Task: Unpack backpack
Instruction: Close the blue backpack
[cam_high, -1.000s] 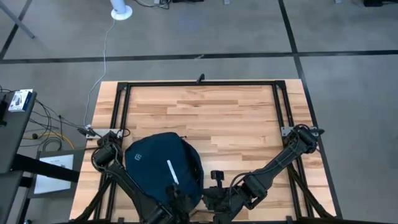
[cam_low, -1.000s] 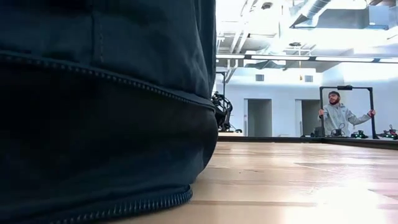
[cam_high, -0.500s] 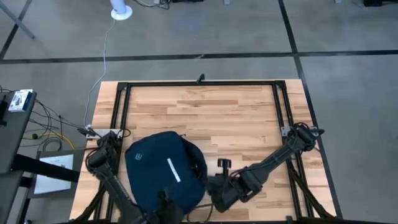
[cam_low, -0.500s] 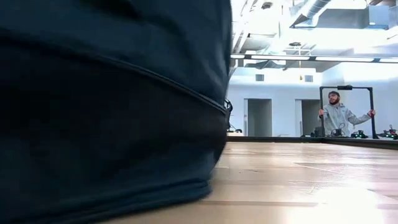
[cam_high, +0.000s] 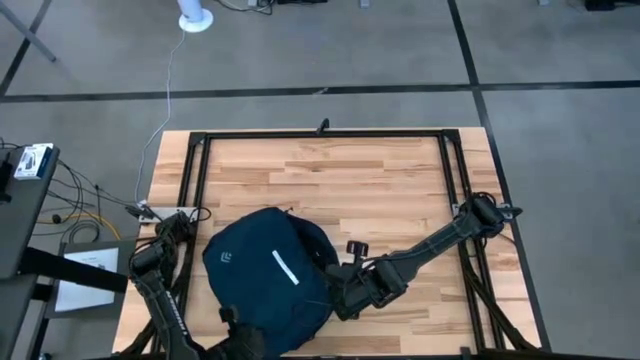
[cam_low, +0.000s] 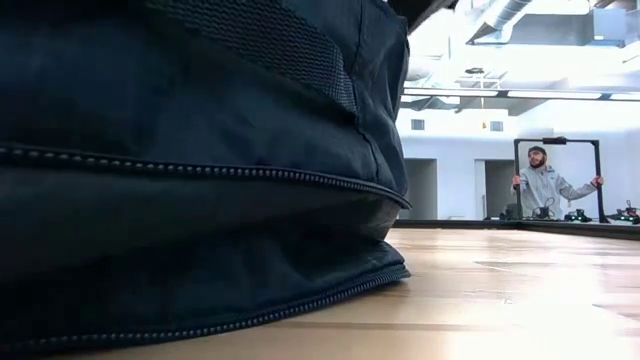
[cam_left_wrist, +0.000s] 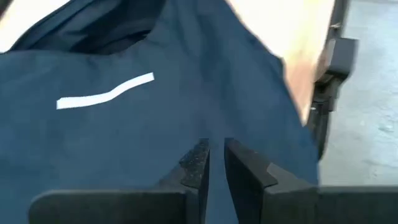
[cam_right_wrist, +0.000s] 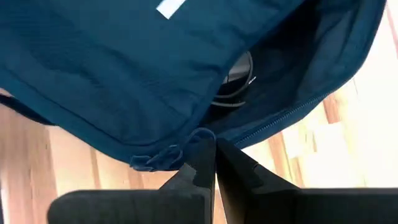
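Observation:
The dark navy backpack with its white stripe lies on the wooden table's near left part, resting on its broad side. In the low view the backpack fills the left. My left gripper is at its near end, shut on the cloth. At the bag's right side my right gripper is shut on the zip edge. In the right wrist view the bag gapes, and a dark round item shows inside. My left gripper pinches a ridge of the backpack's navy top cloth between its two fingers, near the bag's near end. How many layers it has, I cannot tell. The bag lies on the table. My right gripper pinches the cord loop at the zip on the backpack's open edge between its two fingers, coming from the table's right. The edge is raised there, and the bag's mouth gapes behind it.
A black metal frame runs round the table's top. Bare wood lies far and right of the bag. The small black thing by my right arm is its wrist camera. A person stands far off in the room.
My right gripper has gone toward the far edge with the bag's right edge. My left gripper has gone toward the table's left, near corner. The backpack has turned a little and shifted right; in the low view its mesh side now shows.

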